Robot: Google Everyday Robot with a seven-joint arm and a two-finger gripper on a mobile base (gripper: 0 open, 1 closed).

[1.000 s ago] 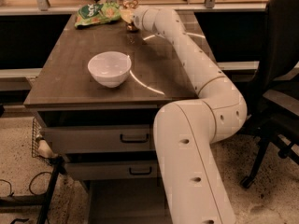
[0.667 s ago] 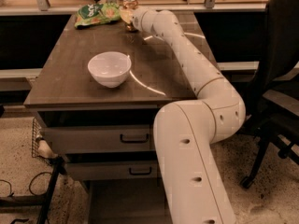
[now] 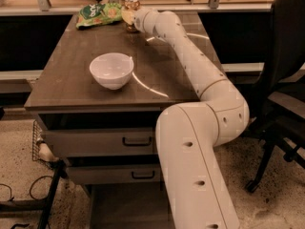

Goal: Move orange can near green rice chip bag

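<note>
- White jointed robot arm (image 3: 200, 75): seen rising from the lower foreground, bent at an elbow off the table's right edge, then stretched across the top to the far side.
- Dark brown wooden table (image 3: 71, 75): two handled drawers (image 3: 133, 141) are noted under the front edge.
- Black office chair (image 3: 286, 80): placed at the right, apart from the table.
- Round white ceramic bowl (image 3: 112, 69): set upright on the left-centre of the top, well apart from the other items.
- Flat wrinkly green rice chip bag (image 3: 99, 14): laid at the far left corner.
- Pale gripper (image 3: 127, 16): positioned at the far edge, pressed against the can's middle; whether the can is clasped cannot be told.
- Small orange-gold metal can (image 3: 132, 5): upright, just beside the bag's right end; its midsection is hidden by the gripper.
</note>
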